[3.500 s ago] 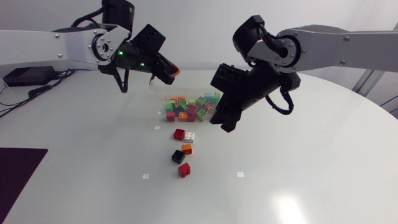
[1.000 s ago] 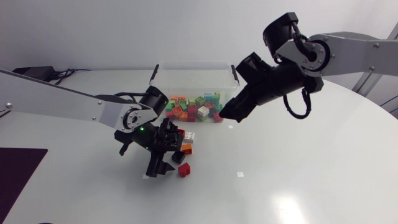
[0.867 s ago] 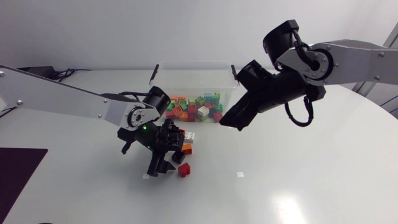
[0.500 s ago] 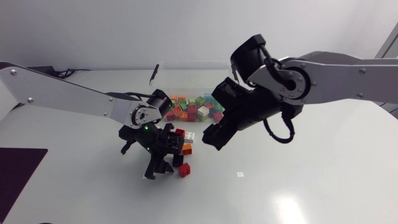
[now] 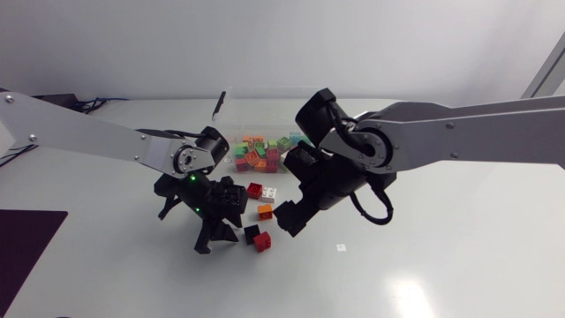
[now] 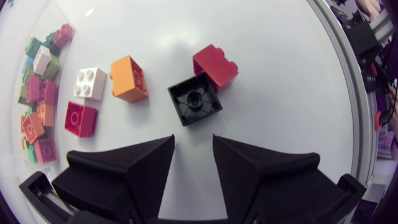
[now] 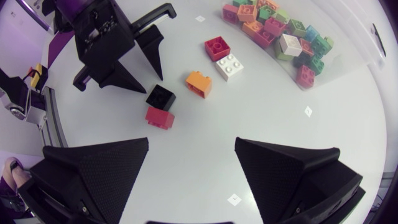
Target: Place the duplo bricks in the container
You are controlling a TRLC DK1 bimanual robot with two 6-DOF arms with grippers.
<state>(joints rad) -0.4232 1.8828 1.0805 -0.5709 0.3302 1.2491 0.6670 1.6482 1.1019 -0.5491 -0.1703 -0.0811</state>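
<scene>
A: Left hand point(image 6: 193, 140), state?
B: Fingers parted by a narrow gap, with nothing in it. The hand is low over the worktop point(image 5: 424, 265), tips towards the loose bricks.
A: Nearest brick?
B: Black brick point(image 6: 195, 99), just ahead of the fingertips. It lies studs down, hollow underside up. It is not between the fingers and not touching them.
A: Around it?
B: Red brick point(image 6: 215, 66) at its far corner; touching or barely apart, cannot tell. Orange brick point(image 6: 129, 78) to one side of the black one, apart from it. White brick point(image 6: 90, 83) just beside the orange, studs up. Second red brick point(image 6: 80, 119) next to the white one, but studs down.
A: Right hand?
B: Right hand point(image 7: 193, 146) is spread wide and empty, above the worktop. From overhead, the black and red bricks lie between the two hands, left hand on one side, right hand on the other.
A: Container?
B: Clear container point(image 5: 226, 132) stands beyond the loose bricks, near the white and second red ones. Heap of bricks point(image 7: 273, 28) inside it: green, orange, red, pink, white.
A: Loose count?
B: Five on the worktop, all outside the container.
</scene>
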